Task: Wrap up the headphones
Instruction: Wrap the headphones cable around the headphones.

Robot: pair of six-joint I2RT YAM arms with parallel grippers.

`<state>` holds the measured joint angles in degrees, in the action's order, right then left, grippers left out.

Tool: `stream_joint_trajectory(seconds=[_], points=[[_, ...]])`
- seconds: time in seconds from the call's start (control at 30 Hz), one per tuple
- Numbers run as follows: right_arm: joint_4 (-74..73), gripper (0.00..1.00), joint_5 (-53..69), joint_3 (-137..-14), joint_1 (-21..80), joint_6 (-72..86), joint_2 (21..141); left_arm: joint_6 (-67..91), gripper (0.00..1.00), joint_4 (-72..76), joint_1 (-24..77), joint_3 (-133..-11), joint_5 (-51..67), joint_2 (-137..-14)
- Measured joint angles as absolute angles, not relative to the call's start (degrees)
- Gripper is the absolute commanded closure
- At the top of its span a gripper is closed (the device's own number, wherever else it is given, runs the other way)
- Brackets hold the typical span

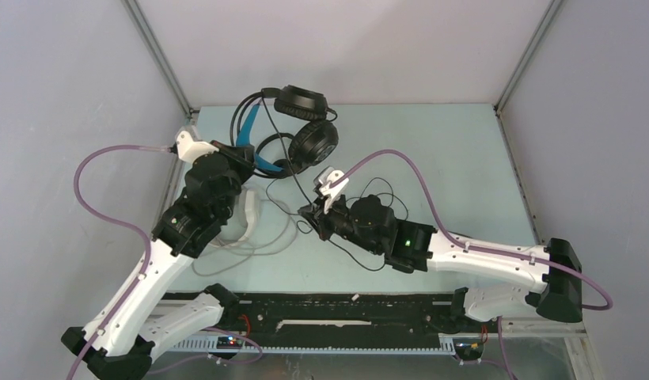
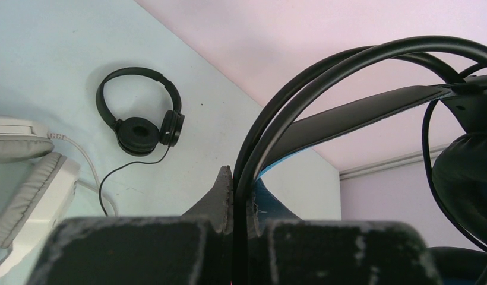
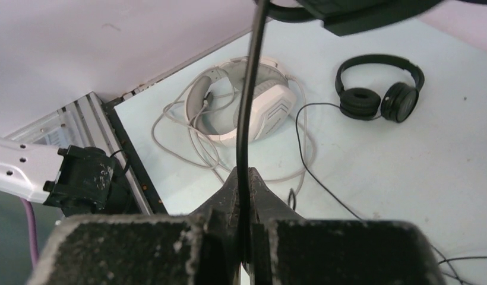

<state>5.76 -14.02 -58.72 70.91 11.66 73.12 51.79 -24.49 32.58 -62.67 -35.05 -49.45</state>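
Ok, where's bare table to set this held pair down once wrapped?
The widest bare stretch of table lies between the right arm and the right wall, back to the far corner. Left-centre is crowded: the white headphones with loose cord loops, and the small black headphones behind them.

No legible text, brand or number on the headphones [image 1: 313, 142] or elsewhere.

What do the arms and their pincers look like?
The left arm and right arm have white lower links, black upper joints and a purple cable each. The right one shows a green light. The left pincer and right pincer are black with scuffed edges.
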Motion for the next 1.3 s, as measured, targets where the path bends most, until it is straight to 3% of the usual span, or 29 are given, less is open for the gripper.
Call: stream_joint_trajectory(seconds=[0.67,1.07,1.3], points=[[9.2,1.00,-17.8,-58.1,74.0,0.1,75.5,55.7,1.00,-24.5,31.6,-62.7,-30.1,-49.5],[12.5,0.71,-17.5,-49.5,68.3,1.7,75.2,56.6,1.00,-24.5,31.2,-62.7,-28.3,-48.6],[14.5,0.68,-14.6,-42.7,66.6,5.2,75.1,55.4,1.00,-24.5,31.2,-62.7,-28.2,-48.7]])
